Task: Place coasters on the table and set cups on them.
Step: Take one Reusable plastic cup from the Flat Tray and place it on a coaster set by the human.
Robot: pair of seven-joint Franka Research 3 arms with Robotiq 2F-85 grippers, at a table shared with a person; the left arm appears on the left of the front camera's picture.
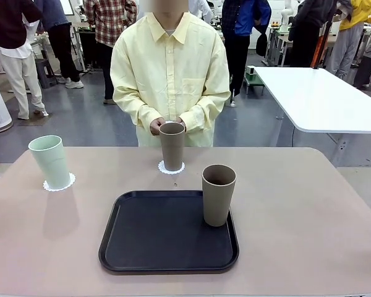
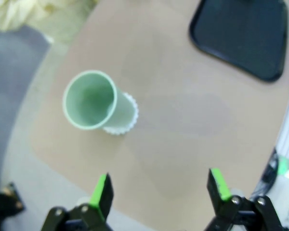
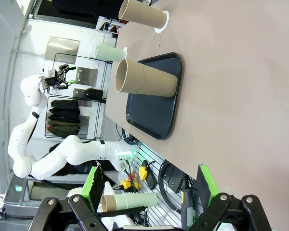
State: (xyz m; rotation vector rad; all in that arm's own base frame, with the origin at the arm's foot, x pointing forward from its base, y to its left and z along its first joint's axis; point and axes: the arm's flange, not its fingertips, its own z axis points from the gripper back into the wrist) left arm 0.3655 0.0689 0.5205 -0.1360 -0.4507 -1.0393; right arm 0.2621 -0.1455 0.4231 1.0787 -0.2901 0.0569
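Observation:
A mint green cup (image 1: 49,159) stands upright on a white coaster (image 1: 59,183) at the table's (image 1: 297,235) far left. From above, the left wrist view shows that cup (image 2: 92,100) on its coaster (image 2: 123,126). My left gripper (image 2: 160,185) hangs open above and short of it. A brown cup (image 1: 172,146) stands on a second coaster (image 1: 171,167) at the far middle, with the person's hands (image 1: 157,126) behind it. Another brown cup (image 1: 218,194) stands on the black tray (image 1: 161,241). My right gripper (image 3: 149,180) is open off the table's right edge, empty.
The right wrist view has the tray (image 3: 156,110) with its brown cup (image 3: 147,79) beyond a wide stretch of bare tabletop (image 3: 241,96). A white table (image 1: 321,99) stands behind at the right. People stand farther back.

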